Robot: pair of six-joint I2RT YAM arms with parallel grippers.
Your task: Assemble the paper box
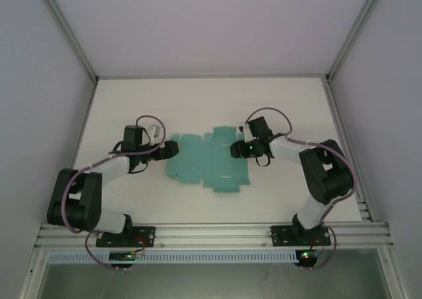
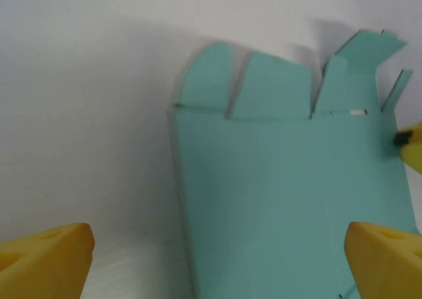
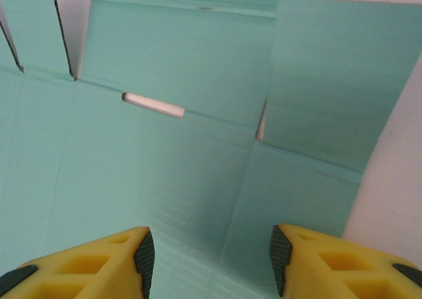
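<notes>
The paper box (image 1: 206, 160) is a flat teal-green die-cut sheet with flaps, lying on the white table between the two arms. My left gripper (image 1: 173, 149) is at the sheet's left edge. In the left wrist view its yellow fingers (image 2: 46, 256) stand wide apart, open, over the sheet (image 2: 283, 193) and its edge. My right gripper (image 1: 233, 148) hovers over the sheet's right part. In the right wrist view it (image 3: 208, 263) is open, with bare card (image 3: 171, 173) and a slot between the pads.
The white table (image 1: 211, 101) is walled by grey panels and aluminium posts. A rail (image 1: 211, 234) carrying both arm bases runs along the near edge. Bare table lies beyond and in front of the sheet.
</notes>
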